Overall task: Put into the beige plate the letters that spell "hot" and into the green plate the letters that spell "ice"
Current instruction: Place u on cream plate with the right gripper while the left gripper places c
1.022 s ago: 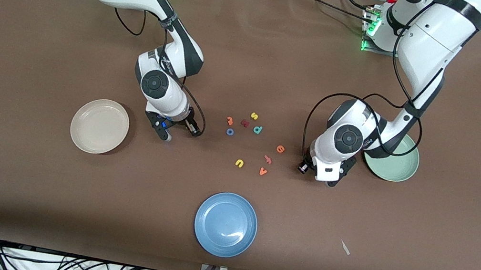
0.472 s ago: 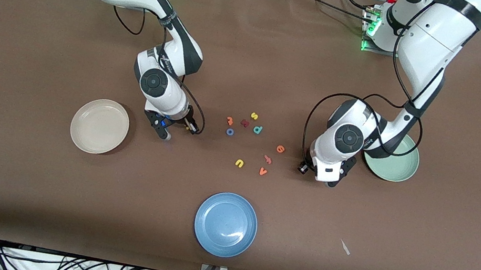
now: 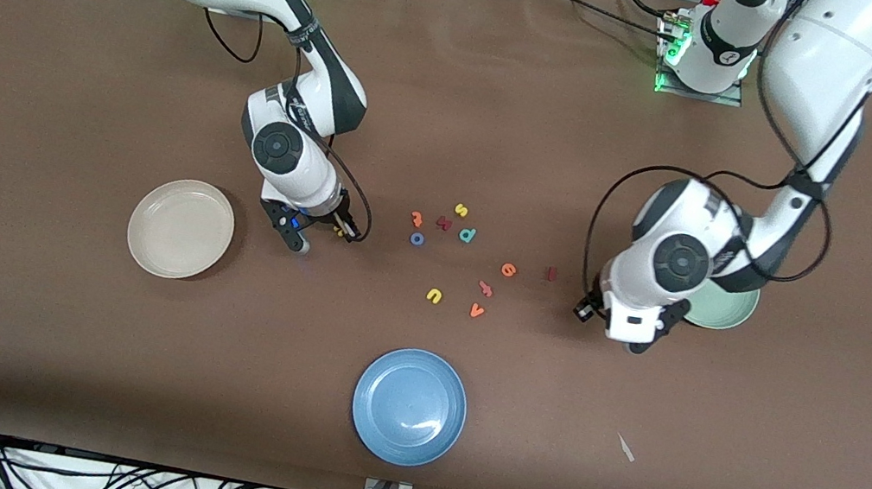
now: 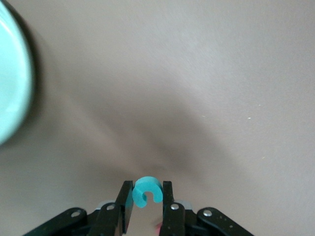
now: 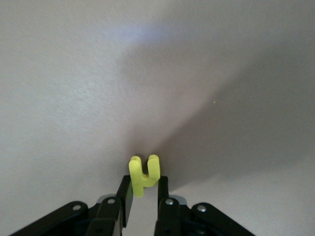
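My left gripper (image 3: pixel 634 342) is shut on the teal "c" (image 4: pixel 146 191), held upright between its fingers (image 4: pixel 168 196) over the table beside the green plate (image 3: pixel 730 310). That plate's rim (image 4: pixel 11 83) shows in the left wrist view. My right gripper (image 3: pixel 298 245) is shut on the yellow "h" (image 5: pixel 143 173), low over the table beside the empty beige plate (image 3: pixel 180 229). On the table between the arms lie the blue "o" (image 3: pixel 417 238), the orange "e" (image 3: pixel 509 270) and the dark red "i" (image 3: pixel 550 273). Which orange piece is the "t" I cannot tell.
Other letters lie in the middle: yellow "s" (image 3: pixel 461 210), teal "p" (image 3: pixel 467 235), a dark red piece (image 3: pixel 444 223), orange pieces (image 3: pixel 416 219), yellow "u" (image 3: pixel 434 296), orange "v" (image 3: pixel 476 310). A blue plate (image 3: pixel 409 406) sits nearest the front camera.
Both grippers have closed on their letters. The left arm has moved with the "c" toward the green plate, uncovering the dark red "i". The right arm has barely shifted.
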Motion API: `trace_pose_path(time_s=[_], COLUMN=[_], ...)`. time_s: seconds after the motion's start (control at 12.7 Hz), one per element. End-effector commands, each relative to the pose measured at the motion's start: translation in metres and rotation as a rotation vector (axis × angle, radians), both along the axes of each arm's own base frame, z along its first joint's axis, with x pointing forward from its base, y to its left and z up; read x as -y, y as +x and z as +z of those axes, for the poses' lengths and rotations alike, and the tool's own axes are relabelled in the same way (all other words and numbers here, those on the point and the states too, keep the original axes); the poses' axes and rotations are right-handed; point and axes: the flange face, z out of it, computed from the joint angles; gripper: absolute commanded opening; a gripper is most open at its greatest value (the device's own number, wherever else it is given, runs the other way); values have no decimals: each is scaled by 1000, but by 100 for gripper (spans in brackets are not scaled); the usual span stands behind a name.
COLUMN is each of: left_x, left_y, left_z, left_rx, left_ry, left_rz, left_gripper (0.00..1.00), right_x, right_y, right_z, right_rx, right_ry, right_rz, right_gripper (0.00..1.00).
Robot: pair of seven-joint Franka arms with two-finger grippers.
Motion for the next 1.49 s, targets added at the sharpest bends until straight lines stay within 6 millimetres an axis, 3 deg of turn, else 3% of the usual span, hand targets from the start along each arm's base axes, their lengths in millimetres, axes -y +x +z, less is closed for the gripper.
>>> trace_pose_path(time_s=[0.0,0.24,0.39,0.63,0.79,0.94,1.02,1.18,1.34,1.42], left_x=[-42,-102,-149,-196,-201,-203,-208,-207,-205,-199], left_y=[-7,-13,-14,-29,-36,-40,-42,-41,-40,-38], left_z=[42,53,42,3,-29,-40,-42,-42,-34,-24], left_rx=[-70,-163,-196,-263,-313,-326,-329,-327,-324,-316], left_ry=[-35,-72,-117,-140,-123,-126,-129,-129,-124,-119], left_rz=[-152,-336,-442,-556,-598,-604,-595,-596,-599,-606], left_gripper=[5,5,7,8,13,18,26,59,100,100], right_x=[15,51,104,187,220,255,280,320,325,325], right_y=[1,15,27,41,43,47,49,50,50,51], right_z=[44,78,86,91,95,96,93,79,71,70], right_rx=[3,5,-1,21,7,18,20,12,8,14], right_ry=[-19,-31,-33,-20,-17,-16,-14,-16,-15,-15], right_rz=[42,93,162,288,365,418,451,508,508,506], right_gripper=[0,0,0,0,0,0,0,0,0,1])
